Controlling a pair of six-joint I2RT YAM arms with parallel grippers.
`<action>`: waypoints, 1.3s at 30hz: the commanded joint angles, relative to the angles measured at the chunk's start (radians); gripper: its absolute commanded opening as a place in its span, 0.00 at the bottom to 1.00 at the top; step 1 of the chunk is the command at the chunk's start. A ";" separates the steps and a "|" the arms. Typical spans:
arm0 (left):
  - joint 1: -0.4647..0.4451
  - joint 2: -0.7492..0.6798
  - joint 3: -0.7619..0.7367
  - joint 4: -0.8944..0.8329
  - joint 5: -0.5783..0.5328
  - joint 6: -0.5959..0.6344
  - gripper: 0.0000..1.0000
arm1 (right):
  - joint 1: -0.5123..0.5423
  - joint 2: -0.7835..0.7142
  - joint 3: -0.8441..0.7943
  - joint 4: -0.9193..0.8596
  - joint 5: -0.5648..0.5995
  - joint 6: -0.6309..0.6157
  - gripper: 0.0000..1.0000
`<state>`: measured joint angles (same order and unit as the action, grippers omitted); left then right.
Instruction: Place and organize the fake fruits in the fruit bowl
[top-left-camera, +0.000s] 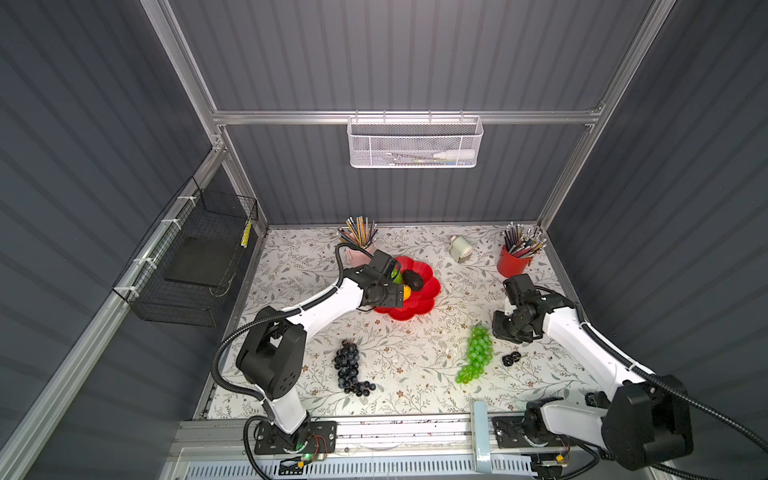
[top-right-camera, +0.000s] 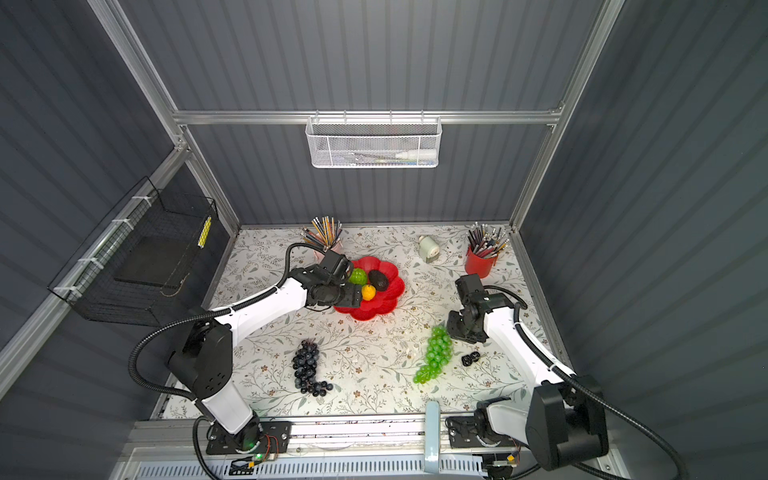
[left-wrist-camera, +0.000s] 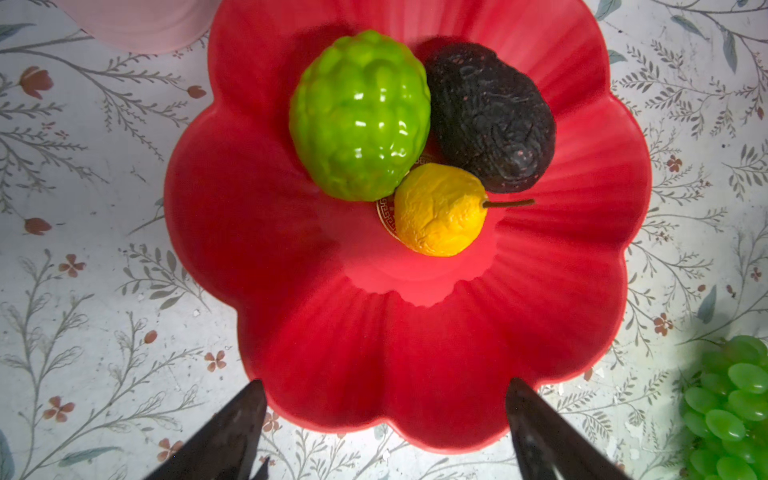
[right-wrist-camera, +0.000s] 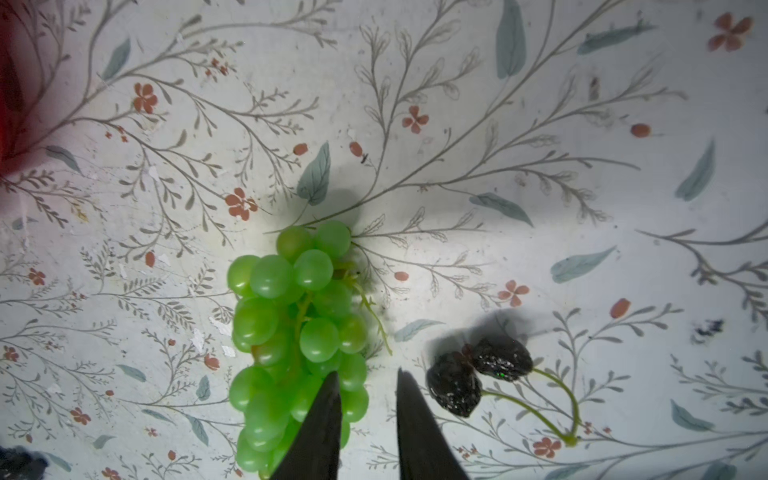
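Two pencil cups stand at the back of your table (top-left-camera: 411, 365): a pink cup (top-left-camera: 360, 254) just behind the fruit bowl (top-left-camera: 420, 308) and a red cup (top-left-camera: 511, 262) in the far right corner, both full of pencils. A small pale device (top-left-camera: 460, 248) sits between them. One pair of shrivelled black fruits (right-wrist-camera: 478, 374) on green stems lies just beside the green grape bunch (right-wrist-camera: 291, 332). In both top views your left wrist covers the bowl's left edge and part of the fruit there.

Count six task fruits, three in the bowl and three on the table. The ridged bright green ball (left-wrist-camera: 359, 116), the black bumpy oval (left-wrist-camera: 490, 116) and the small yellow fruit (left-wrist-camera: 438, 210) touch one another by the bowl's centre. The dark purple grape bunch (top-left-camera: 348, 365) lies front left and the green bunch front right, both apart from the bowl.

A white mesh basket (top-left-camera: 413, 143) on the back rail holds a white tube. A black wire basket (top-left-camera: 195, 257) on the left wall holds a dark flat slab.

Your left gripper (left-wrist-camera: 384, 395) hangs over the bowl's rim, jaws wide apart and empty. Your right gripper (right-wrist-camera: 368, 382) is low by the green bunch, jaws slightly apart over its edge. You cannot tell whether a finger touches the grapes.
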<state>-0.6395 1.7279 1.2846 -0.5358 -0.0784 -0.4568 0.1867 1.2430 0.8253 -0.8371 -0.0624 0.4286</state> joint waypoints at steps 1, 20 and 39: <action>0.004 0.012 0.039 -0.041 0.009 0.007 0.90 | -0.006 0.035 -0.014 0.016 -0.083 0.029 0.32; 0.005 0.025 0.086 -0.087 -0.012 -0.003 0.90 | -0.016 0.053 0.003 0.102 -0.025 -0.062 0.41; 0.004 0.052 0.116 -0.100 0.005 0.001 0.90 | 0.044 0.122 -0.054 0.142 -0.082 -0.022 0.33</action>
<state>-0.6395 1.7657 1.3750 -0.6094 -0.0792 -0.4572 0.2276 1.3567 0.7860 -0.6991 -0.1528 0.3965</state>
